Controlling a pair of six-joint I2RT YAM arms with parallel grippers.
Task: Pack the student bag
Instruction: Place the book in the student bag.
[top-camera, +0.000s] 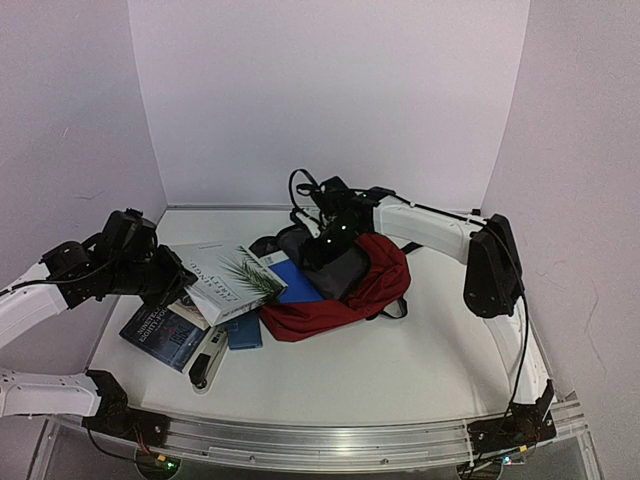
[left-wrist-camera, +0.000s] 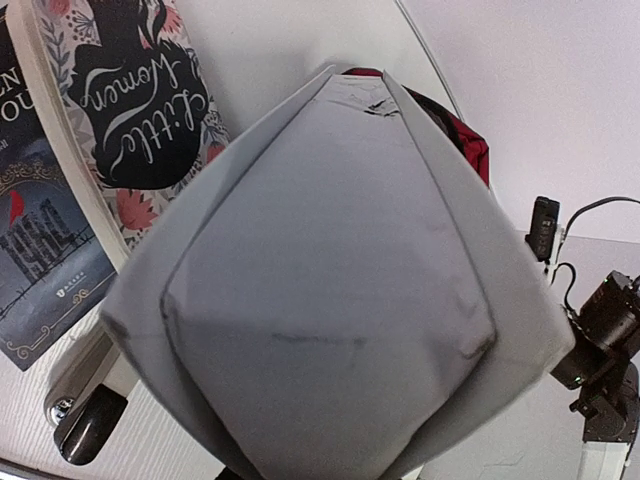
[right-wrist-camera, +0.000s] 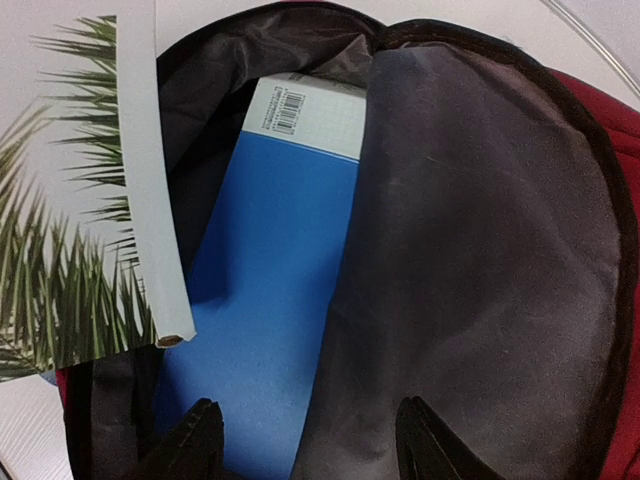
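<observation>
The dark red student bag (top-camera: 375, 285) lies open at the table's middle, its grey lining (right-wrist-camera: 470, 250) showing. A blue book (right-wrist-camera: 270, 280) sits inside its mouth. My right gripper (right-wrist-camera: 312, 432) is open, fingers spread over the lining and the blue book's edge; in the top view it (top-camera: 327, 243) hovers over the bag's mouth. My left gripper (top-camera: 178, 290) holds a white book with a palm leaf cover (top-camera: 225, 280) tilted, its far corner at the bag's opening. That book's grey underside (left-wrist-camera: 330, 300) fills the left wrist view and hides the fingers.
A dark blue book (top-camera: 160, 335) lies at the near left, and a "Little Women" book (left-wrist-camera: 140, 110) beside it. A black-and-white oblong object (top-camera: 208, 360) and a small blue item (top-camera: 245, 333) lie near them. White walls enclose the table.
</observation>
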